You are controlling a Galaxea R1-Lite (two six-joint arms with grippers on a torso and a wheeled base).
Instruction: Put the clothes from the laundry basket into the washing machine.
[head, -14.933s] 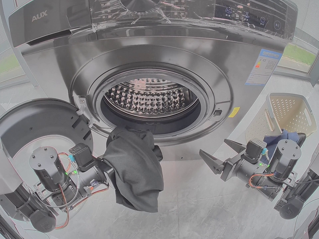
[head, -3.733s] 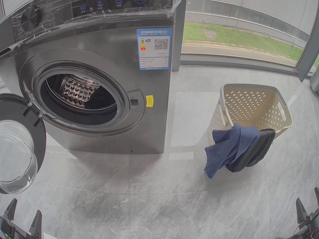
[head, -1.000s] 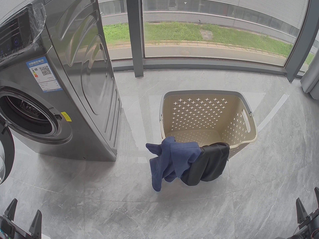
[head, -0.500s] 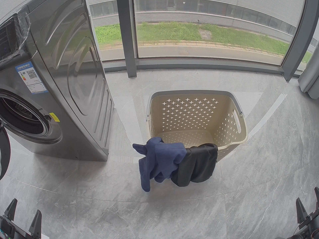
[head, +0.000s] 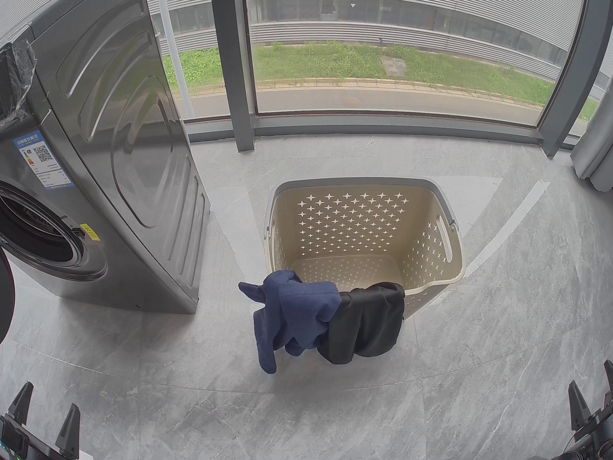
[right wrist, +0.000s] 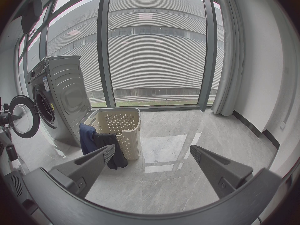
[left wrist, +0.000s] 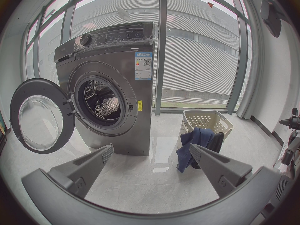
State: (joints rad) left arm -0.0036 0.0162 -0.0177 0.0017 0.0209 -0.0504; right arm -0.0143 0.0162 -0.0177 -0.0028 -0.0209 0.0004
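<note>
**Two garments on basket rim; both grippers open, well short of them**

- Basket (head: pixel 364 183): cream, star-perforated walls, grey rim, standing upright on the grey floor (head: pixel 485 365). Its bottom shows bare through the opening.
- Blue garment (head: pixel 290 314): draped over the basket's near rim at its left corner, hanging down outside the wall.
- Black garment (head: pixel 364 327): draped over the same rim, just right of the blue one and touching it.
- Left gripper (left wrist: pixel 150 148): jaws spread wide, nothing between them; low on the near side of the basket, off to its left, well apart from both garments.
- Right gripper (right wrist: pixel 151 149): jaws spread wide, empty; low on the near side of the basket, off to its right, well apart from both garments.
- Washer (head: pixel 128 148): grey front-loader left of the basket, near but not touching. Its door (left wrist: pixel 42 116) is swung open.
- Markings: a blue-and-white label (head: pixel 39 158) on the washer front, print too small to tell; a small yellow sticker (head: pixel 89 232) beside the drum opening.
- Window (head: pixel 383 46): beyond the basket.
</note>
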